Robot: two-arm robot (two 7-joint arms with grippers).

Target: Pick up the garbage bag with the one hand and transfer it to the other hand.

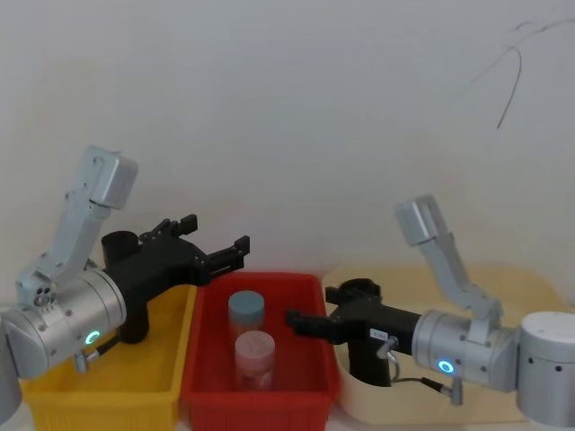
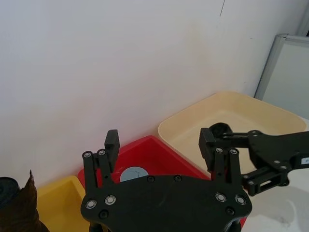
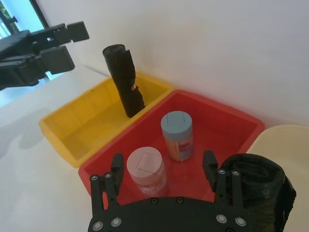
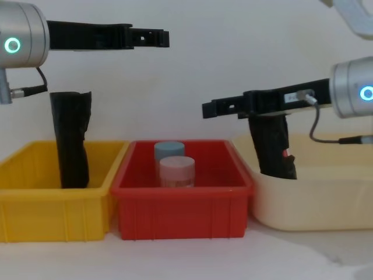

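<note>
Head view, left tool (image 1: 216,233): fingers spread and empty, at 9 o'clock, above the seam between yellow bin (image 1: 99,388) and red bin (image 1: 260,397).
Head view, right tool (image 1: 313,305): spread and empty, at 5 o'clock, reaching over the red bin's 3 o'clock rim.
Head view, garbage bag (image 1: 367,366): upright in the cream tub (image 1: 404,411), at 5 o'clock, partly behind the right tool's body, ungripped.
Head view, second black roll (image 1: 119,247): upright in the yellow bin, at 8 o'clock.
Head view, red bin contents: blue-lidded jar (image 1: 246,310) and pink-lidded jar (image 1: 254,355), both upright.
Left wrist view: left tool (image 2: 159,140) wide apart with nothing between the fingers; garbage bag's top (image 2: 222,128) inside the cream tub (image 2: 193,116).
Right wrist view: right tool (image 3: 163,162) spread above the two jars; garbage bag (image 3: 260,183) just beside one finger.
Chest view: garbage bag (image 4: 271,146) at 3 o'clock, red mark low on it, top hidden by the right tool (image 4: 213,108); left tool (image 4: 157,38) high at 11 o'clock, well apart from it.
Step in hand: approach for the first grasp, judged barely begun.
Doing it well: take the tub's roll, not the flapped roll in the yellow bin. Straddle its upper part above the tub rim, close firmly on the soft plastic, then lift straight up. Leave a free length for the receiving tool.
</note>
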